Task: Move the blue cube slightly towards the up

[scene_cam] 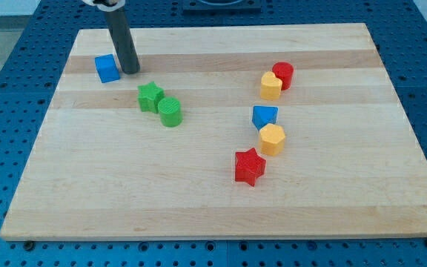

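One wooden board [221,193] held eight blocks, two each of blue, green, yellow and red, while my tip [131,72], a bare rod with no jaws, stood just right of the blue cube [107,68] near the view's top left.

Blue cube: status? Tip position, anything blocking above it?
My tip just right of the blue cube, beside it, not below. Cube near the board's top-left. Nothing above it; green star sits lower right, apart.
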`<state>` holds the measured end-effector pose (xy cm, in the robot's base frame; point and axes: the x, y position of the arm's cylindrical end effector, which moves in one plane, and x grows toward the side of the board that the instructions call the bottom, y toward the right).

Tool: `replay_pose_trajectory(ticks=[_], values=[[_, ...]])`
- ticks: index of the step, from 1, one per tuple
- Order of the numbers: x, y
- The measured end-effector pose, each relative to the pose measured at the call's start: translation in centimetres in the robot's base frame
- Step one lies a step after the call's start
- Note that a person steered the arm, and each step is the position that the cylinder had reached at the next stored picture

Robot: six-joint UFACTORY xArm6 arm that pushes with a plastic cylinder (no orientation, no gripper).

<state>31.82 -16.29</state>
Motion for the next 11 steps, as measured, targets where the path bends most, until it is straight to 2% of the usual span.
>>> replay_pose_trajectory(ticks=[1, 3, 5, 7, 8, 10, 11], values=[[3.3, 0.8], [3.5, -5.9], [-1.9, -5.9], [-0.8, -5.8], [3.4, 0.0], [4.8, 14.5], [6.5, 16.0]])
